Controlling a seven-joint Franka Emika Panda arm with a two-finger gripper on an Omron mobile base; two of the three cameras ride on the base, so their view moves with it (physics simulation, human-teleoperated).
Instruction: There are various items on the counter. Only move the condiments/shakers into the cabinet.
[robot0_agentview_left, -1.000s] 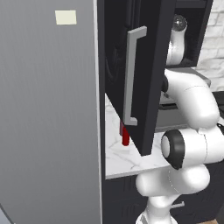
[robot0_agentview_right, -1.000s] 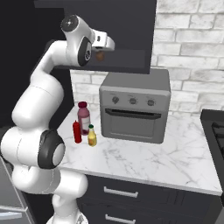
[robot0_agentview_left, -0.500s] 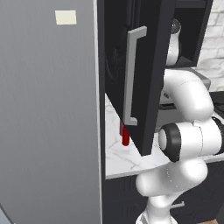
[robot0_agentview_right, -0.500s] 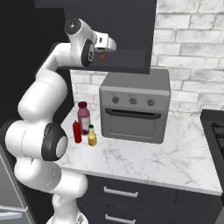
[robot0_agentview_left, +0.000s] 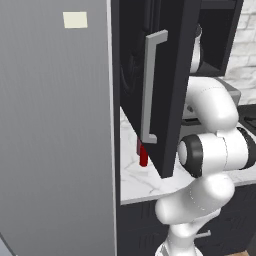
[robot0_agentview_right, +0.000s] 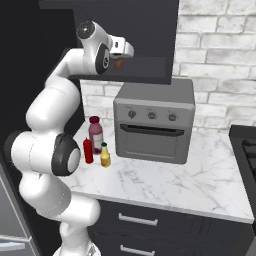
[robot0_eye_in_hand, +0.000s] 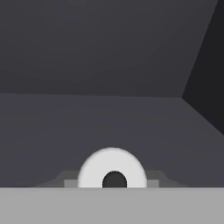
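From the left base view, the open cabinet door (robot0_agentview_left: 165, 85) hides the upper part of the red bottle (robot0_agentview_left: 143, 156) on the tabletop (robot0_agentview_left: 145, 180). The right base view shows it whole, beside a yellow bottle (robot0_agentview_right: 105, 156). The claw (robot0_agentview_right: 120, 60) is at the cabinet (robot0_agentview_right: 145, 45), pinched narrow on a small brown item (robot0_agentview_right: 119, 64) that is hard to make out.
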